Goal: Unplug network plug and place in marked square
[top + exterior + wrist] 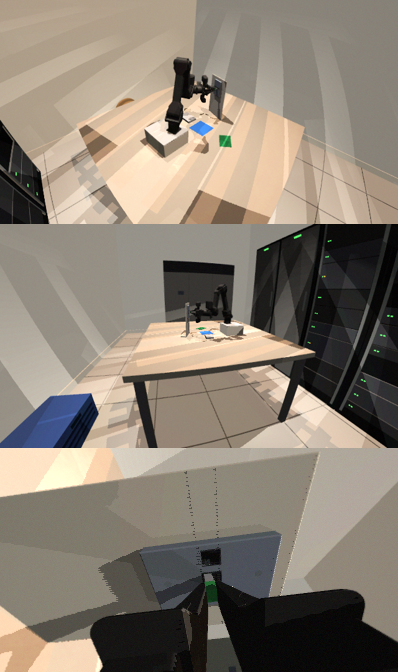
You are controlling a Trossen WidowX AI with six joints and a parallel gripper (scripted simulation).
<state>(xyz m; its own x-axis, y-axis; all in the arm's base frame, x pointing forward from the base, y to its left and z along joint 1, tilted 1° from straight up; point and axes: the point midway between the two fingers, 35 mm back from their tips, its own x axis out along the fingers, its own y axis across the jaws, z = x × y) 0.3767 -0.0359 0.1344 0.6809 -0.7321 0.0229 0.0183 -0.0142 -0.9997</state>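
The green plug (211, 592) (215, 89) sits at the lower opening of the blue-grey socket plate (250, 560) on the upright panel (214, 107) (187, 325) (250, 500). A small pale piece shows at its top; whether the tab is pressed cannot be told. My gripper (210, 587) (190, 312) is shut on the plug, with one fingertip on each side of it. The fingers hide part of the plug and the plate's lower edge. A blue square (201, 128) (206, 333) and a green square (225, 141) (201, 328) lie flat on the table.
The upper socket opening (210, 556) is empty. A small grey-white object (190, 119) (209, 337) lies on the table between the arm's white base block (155, 135) (231, 329) and the panel, close to the blue square.
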